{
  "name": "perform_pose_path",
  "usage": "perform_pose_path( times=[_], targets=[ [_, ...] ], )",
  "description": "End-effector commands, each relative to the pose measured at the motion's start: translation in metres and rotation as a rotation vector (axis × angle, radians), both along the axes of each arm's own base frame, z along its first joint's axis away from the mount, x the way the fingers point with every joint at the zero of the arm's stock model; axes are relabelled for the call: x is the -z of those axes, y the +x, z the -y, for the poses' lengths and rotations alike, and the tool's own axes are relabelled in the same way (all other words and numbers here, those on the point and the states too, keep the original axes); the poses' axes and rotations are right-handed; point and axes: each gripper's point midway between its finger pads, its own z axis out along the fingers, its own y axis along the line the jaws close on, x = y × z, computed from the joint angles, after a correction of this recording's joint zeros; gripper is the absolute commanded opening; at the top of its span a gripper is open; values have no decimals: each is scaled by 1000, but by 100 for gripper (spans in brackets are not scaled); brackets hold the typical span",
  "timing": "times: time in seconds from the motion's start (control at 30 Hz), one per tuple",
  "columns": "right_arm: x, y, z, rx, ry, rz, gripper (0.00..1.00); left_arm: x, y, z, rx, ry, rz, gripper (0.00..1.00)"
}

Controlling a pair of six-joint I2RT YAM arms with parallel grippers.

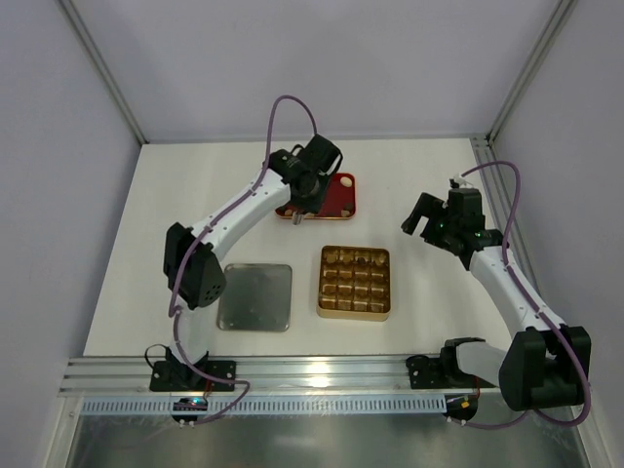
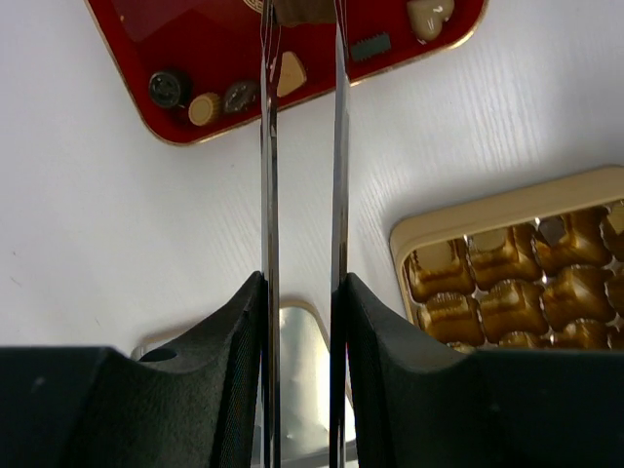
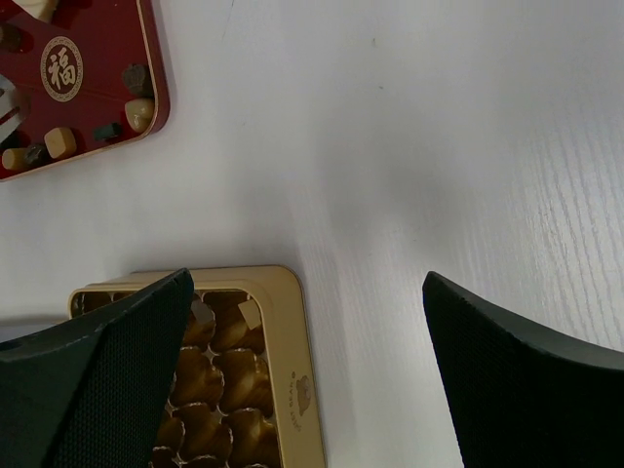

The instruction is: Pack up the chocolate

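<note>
The red tray (image 1: 336,195) at the back holds several loose chocolate pieces, dark (image 2: 168,88), light brown (image 2: 204,107) and a white one (image 2: 429,18). My left gripper (image 1: 296,216) hangs over the tray's near edge. Its long thin blades are shut on a brown chocolate piece (image 2: 304,10) at their tips. The gold tray (image 1: 354,281) with a grid of compartments lies in the middle; four small pieces (image 3: 249,310) sit in its back cells. My right gripper (image 1: 429,219) is open and empty, above the table just right of the gold tray's corner (image 3: 288,390).
A flat silver lid (image 1: 255,295) lies left of the gold tray, and also shows in the left wrist view (image 2: 297,370). An aluminium rail (image 1: 322,370) runs along the table's near edge. Grey walls enclose the table at the back and sides.
</note>
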Motion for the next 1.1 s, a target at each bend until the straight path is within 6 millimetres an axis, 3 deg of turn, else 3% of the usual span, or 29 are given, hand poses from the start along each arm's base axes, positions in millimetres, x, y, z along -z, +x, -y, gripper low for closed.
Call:
perform_pose_path(
  times=[0.0, 0.47, 0.7, 0.93, 1.07],
  targets=[
    [-14, 7, -3, -8, 19, 76, 100, -45, -22, 7, 13, -105, 64, 33],
    [-5, 12, -25, -30, 23, 67, 100, -53, -130, -2, 93, -209, -11, 34],
    [-5, 14, -27, -27, 18, 64, 100, -53, -163, -7, 126, -215, -33, 34],
    [-5, 13, -26, -23, 10, 61, 100, -47, -182, -13, 146, -222, -61, 34],
    [-5, 14, -25, -17, 9, 61, 100, -35, -194, -13, 159, -207, -90, 34]
  ],
)
